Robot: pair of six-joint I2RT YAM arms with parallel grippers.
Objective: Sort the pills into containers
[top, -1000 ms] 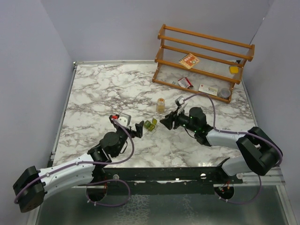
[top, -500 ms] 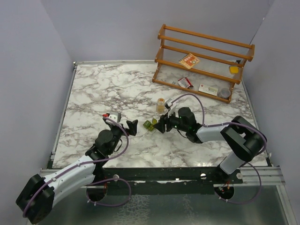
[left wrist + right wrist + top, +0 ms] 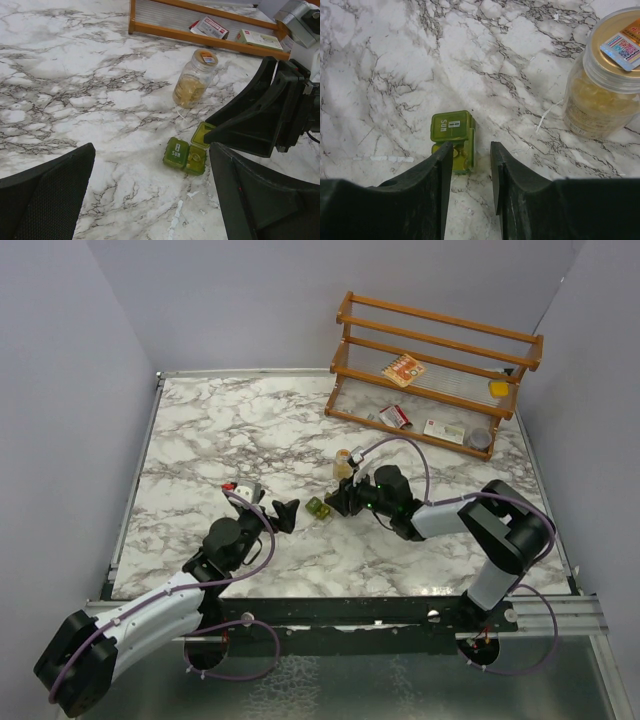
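Pill box: the small translucent olive-green plastic pill box [image 3: 451, 126] lies on the white marble table [image 3: 220, 430] between your two grippers, with one lid raised.
Long axis: it runs straight away from your right gripper [image 3: 470, 150], with the closed "SUN" cell at the far end.
Right jaws: apart by a narrow gap, over the near open cell; I see no grip.
Left gripper [image 3: 150, 150]: jaws wide apart, holding nothing, near the box but not touching it.
Pills: the tiny yellow-orange pills [image 3: 592, 105] are inside the small clear cylindrical bottle [image 3: 192, 80], near the box.
Nearer arm: the right one, in my judgement.
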